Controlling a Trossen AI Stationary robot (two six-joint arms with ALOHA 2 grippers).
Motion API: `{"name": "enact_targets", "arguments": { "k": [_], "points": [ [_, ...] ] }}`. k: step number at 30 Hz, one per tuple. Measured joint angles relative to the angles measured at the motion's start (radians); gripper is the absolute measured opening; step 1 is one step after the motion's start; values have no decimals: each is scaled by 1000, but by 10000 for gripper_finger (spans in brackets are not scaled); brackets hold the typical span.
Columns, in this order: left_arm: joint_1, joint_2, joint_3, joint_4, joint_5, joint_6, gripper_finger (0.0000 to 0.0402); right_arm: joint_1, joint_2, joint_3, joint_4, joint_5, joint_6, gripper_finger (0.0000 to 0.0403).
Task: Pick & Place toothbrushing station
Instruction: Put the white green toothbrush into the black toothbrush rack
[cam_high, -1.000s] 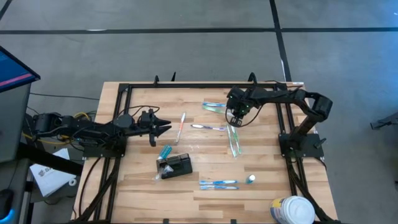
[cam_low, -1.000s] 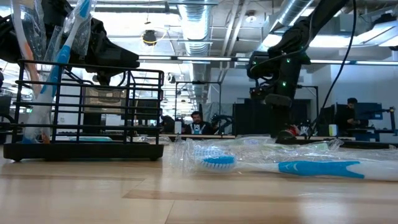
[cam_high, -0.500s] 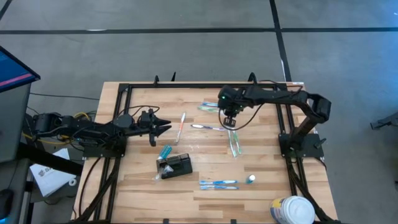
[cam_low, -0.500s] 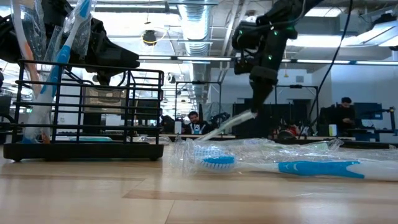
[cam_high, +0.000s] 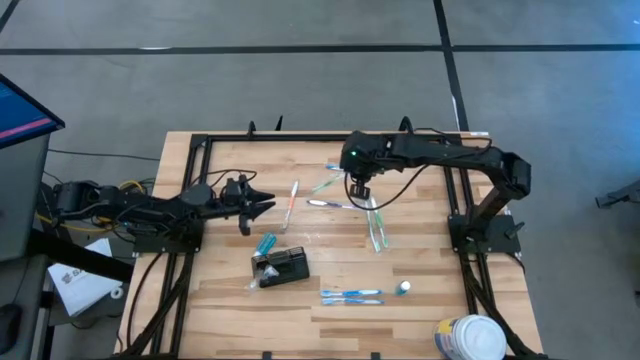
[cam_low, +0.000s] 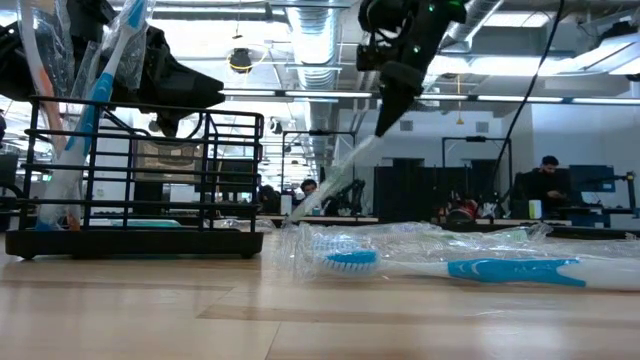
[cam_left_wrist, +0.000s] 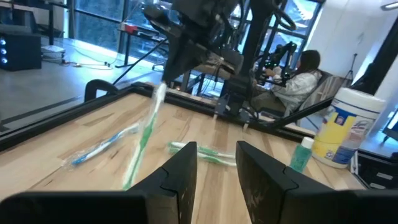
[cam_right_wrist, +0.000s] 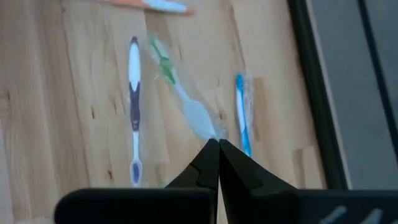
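The right end effector (cam_high: 360, 186) is up in the air over the far middle of the worktop (cam_high: 420, 250). Its fingers are pressed tight together on one end of a green toothbrush (cam_right_wrist: 180, 93) in a clear wrapper, which hangs down at a slant.

The left end effector (cam_high: 262, 203) waits high over the left side. Its fingers (cam_left_wrist: 180, 168) are a little way apart and hold nothing.

The toothbrushing station (cam_high: 283, 267) sits on the worktop near the front, left of the middle, with toothbrushes already in it.
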Motion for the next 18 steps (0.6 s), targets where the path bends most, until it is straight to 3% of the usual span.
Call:
{"name": "enact_targets", "arguments": {
  "k": [13, 18],
  "points": [
    [-30, 0, 39, 93, 4, -85, 106, 63, 0, 113, -15, 24, -43, 0],
    [-29, 0, 89, 92, 61, -102, 106, 109, 0, 160, -35, 87, -68, 0]
  ]
}}
